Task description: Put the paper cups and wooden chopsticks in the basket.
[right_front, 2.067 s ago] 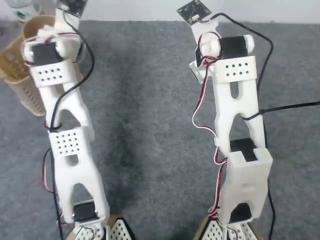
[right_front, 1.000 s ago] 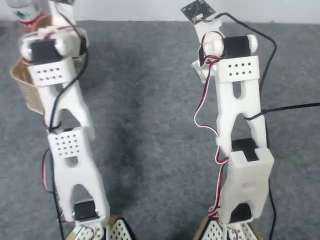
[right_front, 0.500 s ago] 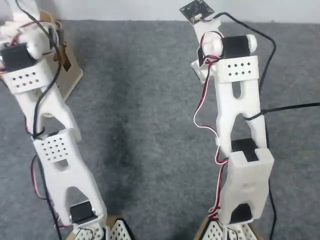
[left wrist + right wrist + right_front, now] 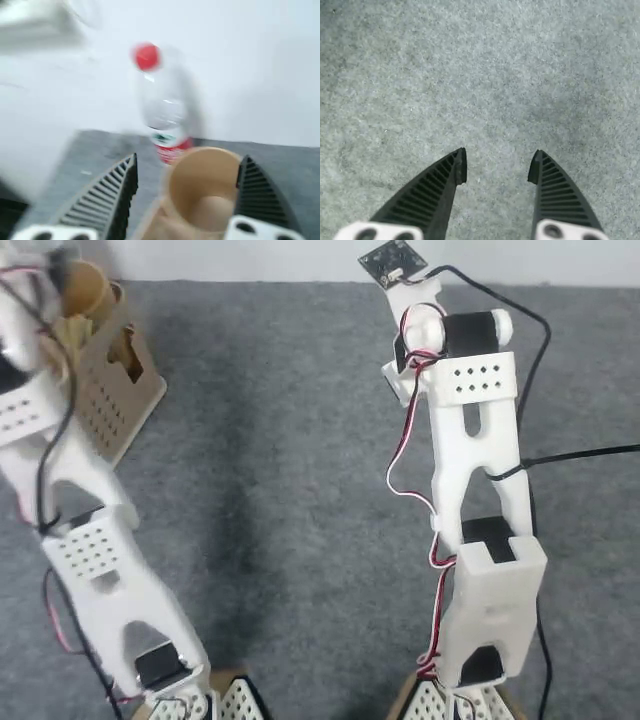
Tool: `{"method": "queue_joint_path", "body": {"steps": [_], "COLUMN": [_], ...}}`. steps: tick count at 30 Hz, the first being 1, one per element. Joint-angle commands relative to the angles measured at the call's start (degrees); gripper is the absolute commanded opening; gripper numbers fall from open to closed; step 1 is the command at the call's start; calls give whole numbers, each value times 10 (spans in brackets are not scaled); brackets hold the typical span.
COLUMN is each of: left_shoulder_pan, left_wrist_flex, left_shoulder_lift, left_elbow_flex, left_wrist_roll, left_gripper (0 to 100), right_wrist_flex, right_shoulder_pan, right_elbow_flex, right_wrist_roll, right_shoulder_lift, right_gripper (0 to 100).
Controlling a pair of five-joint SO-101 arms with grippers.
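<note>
Left pincer [image 4: 189, 160] stood open over 1 paper cup [image 4: 205, 190] in the basket [image 4: 125, 405] at 10 o'clock; a straight lift would have spared its wall; right pincer [image 4: 500, 151] hung open.

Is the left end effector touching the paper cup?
Cannot tell. In the left wrist view the paper cup sits between the fingers of the left end effector; one borders its rim, but contact is unclear.
</note>
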Motion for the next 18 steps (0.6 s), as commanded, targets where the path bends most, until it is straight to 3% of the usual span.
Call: {"method": "queue_joint_path", "body": {"steps": [1,7,11,18], "left_shoulder_pan": [-61,-138,-127,-80], "left_wrist_flex": [-11,-71,-76,-70], "left_shoulder_lift": [-52,-49,-49,-48], "left_elbow_flex": [22,145,235,305], "left_wrist_roll": [-72,-156,-207,-217], "left_gripper": [294,271,271,271], "right_wrist_flex": [8,17,17,28], "right_shoulder_pan": [4,4,4,3], "right_elbow_flex": [-3,-3,-3,-3], "right_wrist_roll": [-4,-4,-4,-5], "right_shoulder_lift": [-2,-2,-2,-2], "right_gripper": [216,216,216,216]}}
